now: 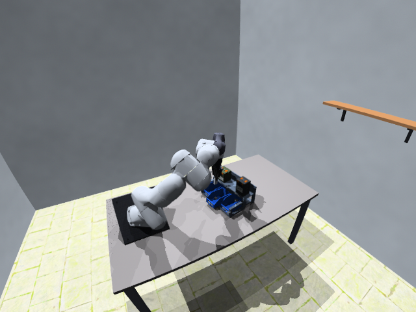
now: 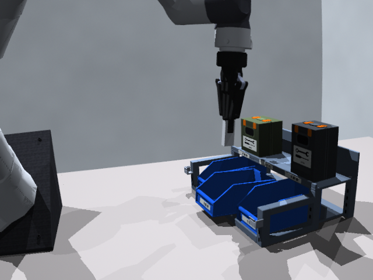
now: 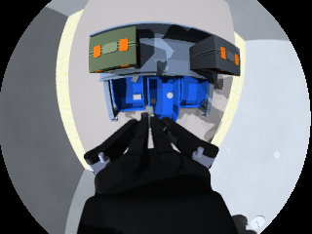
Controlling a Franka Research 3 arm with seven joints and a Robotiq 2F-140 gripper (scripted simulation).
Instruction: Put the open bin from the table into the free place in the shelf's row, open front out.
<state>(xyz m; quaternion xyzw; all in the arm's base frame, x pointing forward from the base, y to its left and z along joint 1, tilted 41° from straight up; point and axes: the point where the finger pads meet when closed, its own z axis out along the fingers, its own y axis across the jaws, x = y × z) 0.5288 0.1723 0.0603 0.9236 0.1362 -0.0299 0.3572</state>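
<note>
Three blue open bins stand in the lower row of the grey shelf frame (image 2: 331, 192) on the table. The middle bin (image 2: 228, 192) has its open front out, and that front sticks out farther than its neighbours' fronts. It looks tilted, front end higher, and I cannot tell whether it rests behind the lip. The left bin (image 2: 224, 164) and the right bin (image 2: 277, 200) sit level in the row. My gripper (image 2: 228, 135) is shut on a small grey part. It hangs point-down above the shelf's left end, clear of the bins. It also shows in the wrist view (image 3: 151, 120) and in the top view (image 1: 214, 177).
A green box (image 2: 261, 135) and a black box (image 2: 315, 149) stand on the shelf's upper board, just right of the gripper. The arm's black base plate (image 1: 141, 218) lies at the table's left. A wooden wall shelf (image 1: 369, 114) hangs far off to the right.
</note>
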